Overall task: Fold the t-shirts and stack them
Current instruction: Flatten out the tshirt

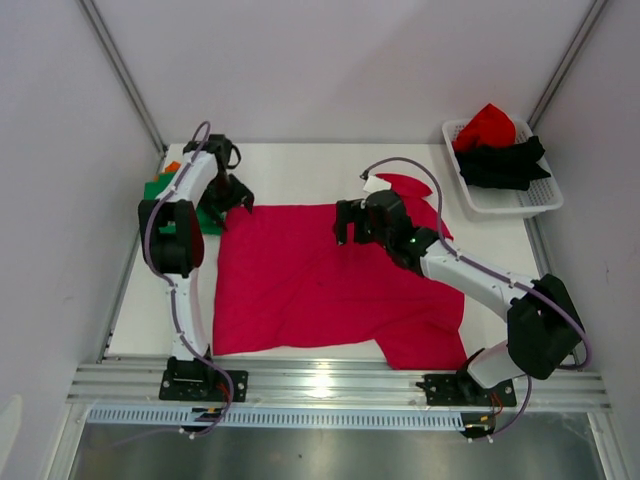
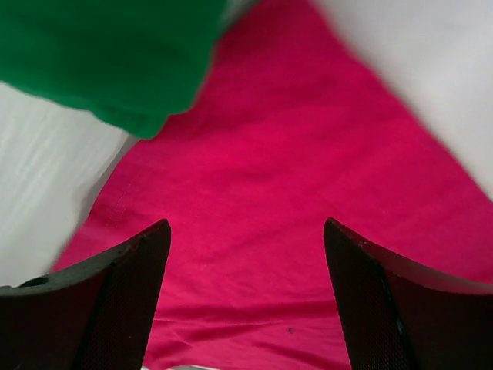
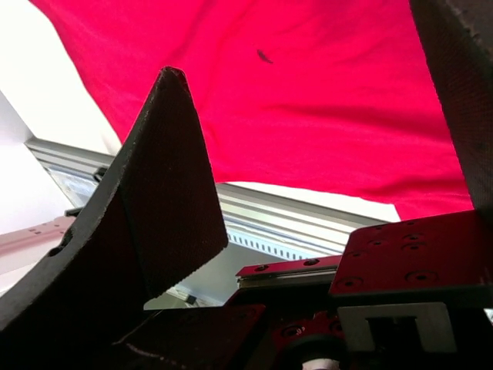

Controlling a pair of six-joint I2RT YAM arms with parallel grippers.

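Magenta-pink t-shirt (image 1: 300, 290) spread out on table (image 1: 300, 165). Left gripper (image 1: 235, 202) over its far-left corner, jaws wide, empty, with green t-shirt (image 1: 158, 188) just beside. Right gripper (image 1: 346, 230) over far edge, also wide, empty. Red t-shirt (image 1: 487, 125) and black t-shirt (image 1: 505, 163) in basket (image 1: 520, 206)

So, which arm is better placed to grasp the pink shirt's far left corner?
Left. The left gripper hangs open over that corner of the pink shirt, beside the green shirt; the right gripper is farther along the far edge.
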